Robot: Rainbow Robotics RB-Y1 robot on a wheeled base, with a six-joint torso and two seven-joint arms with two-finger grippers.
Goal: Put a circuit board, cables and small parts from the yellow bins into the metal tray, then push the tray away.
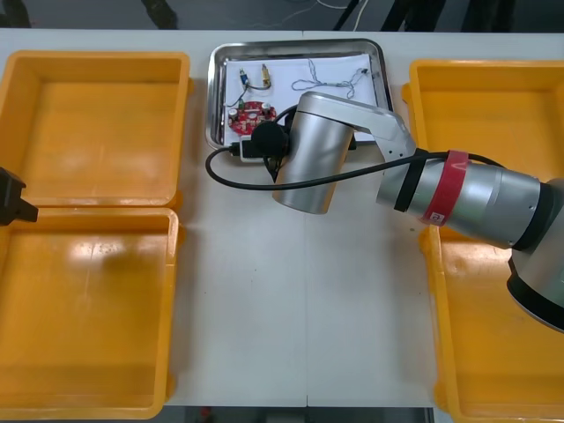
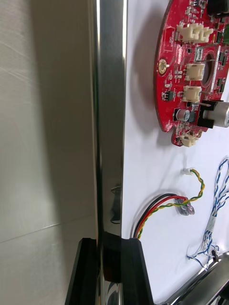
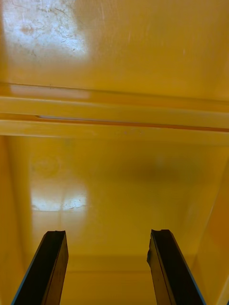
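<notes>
The right gripper (image 2: pixel 109 242) has its fingers closed on the raised rim of the metal tray (image 2: pixel 110 95). One finger is outside over the counter (image 2: pixel 47 143) and the other inside on the white lining. In the front view that arm's wrist lies across the tray's near edge. Inside, just beside the gripped rim, lies the red and yellow cable (image 2: pixel 167 206). The round red circuit board (image 2: pixel 188 71) sits farther along the same rim with a slim gap to it, and the blue and white cable (image 2: pixel 220 188) lies deeper in the tray. The tray sits at the counter's far end between the far left bin (image 1: pixel 97 115) and the far right bin (image 1: pixel 480 92), with a gap of bare counter on each side and a narrow strip beyond its far rim. A wide bare lane runs between the near left bin (image 1: pixel 88 308) and the near right bin (image 1: pixel 493 352). The left gripper (image 3: pixel 107 236) hangs with fingers spread apart over the left-hand bins, near the rims where they meet.
</notes>
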